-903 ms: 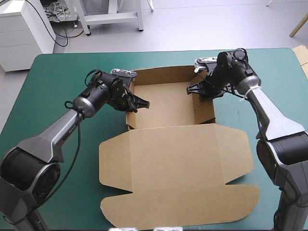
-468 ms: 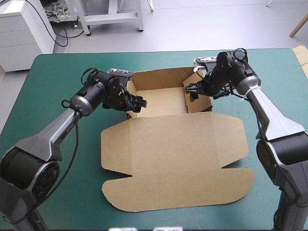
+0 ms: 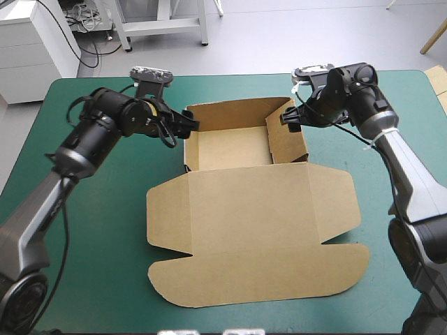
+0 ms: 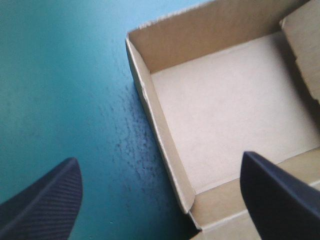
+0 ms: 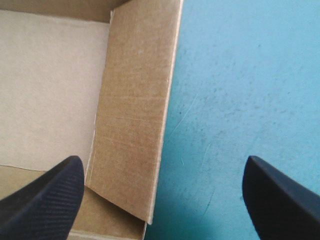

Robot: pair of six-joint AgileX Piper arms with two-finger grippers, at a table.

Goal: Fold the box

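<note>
The box (image 3: 241, 209) sits on the counter (image 3: 84, 209), walls up, lid flat. The left gripper (image 3: 187, 120) is spread wide, holding nothing, with 1 side wall under it. The right gripper (image 3: 290, 118) is spread wide over the other wall.

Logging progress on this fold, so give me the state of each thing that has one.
Brown cardboard box: open tray, walls raised, lid flat on the teal-green table cover.
Left gripper, black fin-shaped fingers: open, empty, over the tray's left wall.
Right gripper, same black fingers: open, empty, over the tray's right wall.
</note>
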